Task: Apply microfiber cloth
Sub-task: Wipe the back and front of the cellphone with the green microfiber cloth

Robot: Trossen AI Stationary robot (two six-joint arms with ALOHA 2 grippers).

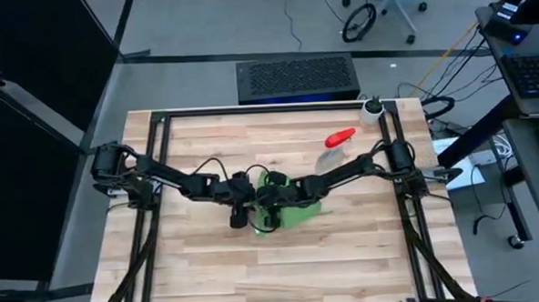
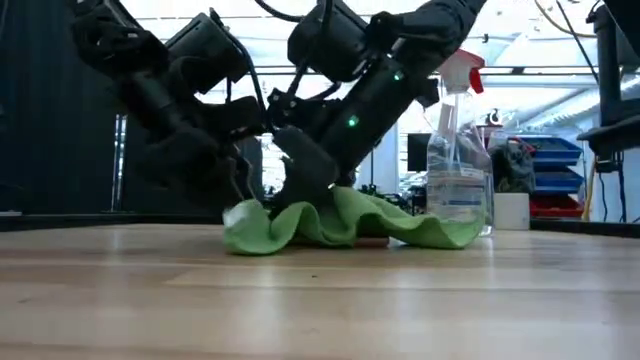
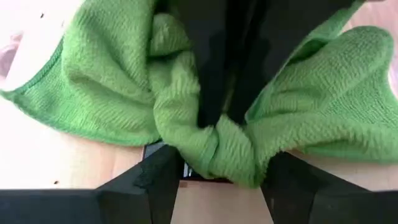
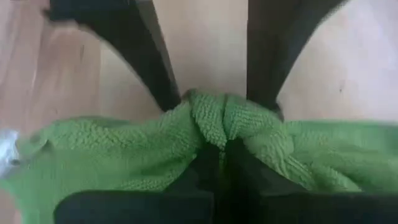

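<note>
**Cloth pinched at table centre, wiping under way**

High view: both arms meet mid-frame over the cloth [image 1: 295,211]; a spray bottle [image 1: 335,148] stands upper right.

Low view: the cloth lies bunched on the table [image 2: 320,300].

Left wrist: left gripper [image 3: 214,177] spread, straddling the bunch.

Right wrist: right gripper [image 4: 214,155] clamped on a fold. Wiping seems unfinished.

Both pincers crowd the microfiber cloth [image 1: 295,211] mid-bench; the spray bottle [image 1: 335,150] stands close behind, bare bench [image 1: 347,266] in front.
</note>
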